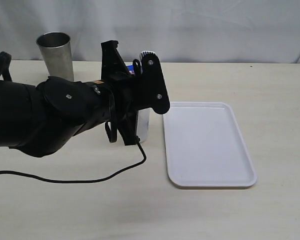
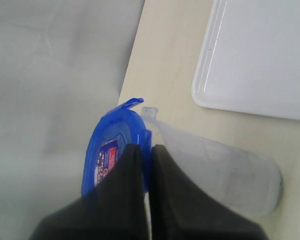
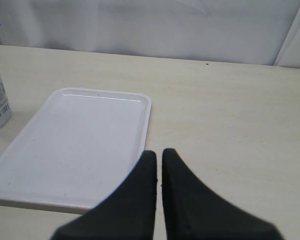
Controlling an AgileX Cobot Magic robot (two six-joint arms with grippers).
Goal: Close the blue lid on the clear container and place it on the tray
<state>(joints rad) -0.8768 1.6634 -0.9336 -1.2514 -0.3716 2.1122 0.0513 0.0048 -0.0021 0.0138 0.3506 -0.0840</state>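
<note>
A: Small roundish bright-blue plastic lid (image 2: 107,150) with the red-and-white sticker: where now?

B: Sitting on the mouth of the tall clear plastic container (image 2: 225,175), under the left tool (image 2: 146,147). Cannot tell whether fully snapped down.

A: Gripped by that tool?

B: No. Closed tight, holding nothing, with tips laid over the lid's edge. Probably there to press down rather than lift.

A: And the container?

B: Standing upright on the pale tabletop (image 1: 215,215), just left of the flat white rectangular tray (image 1: 210,145), not yet on it. Close enough for a short transfer.

A: Right tool (image 3: 159,152)?

B: Closed too, and empty. Hanging by the tray's near right corner, well apart from the container, likely waiting. Shiny steel cup (image 1: 55,52) far left, uninvolved.
</note>
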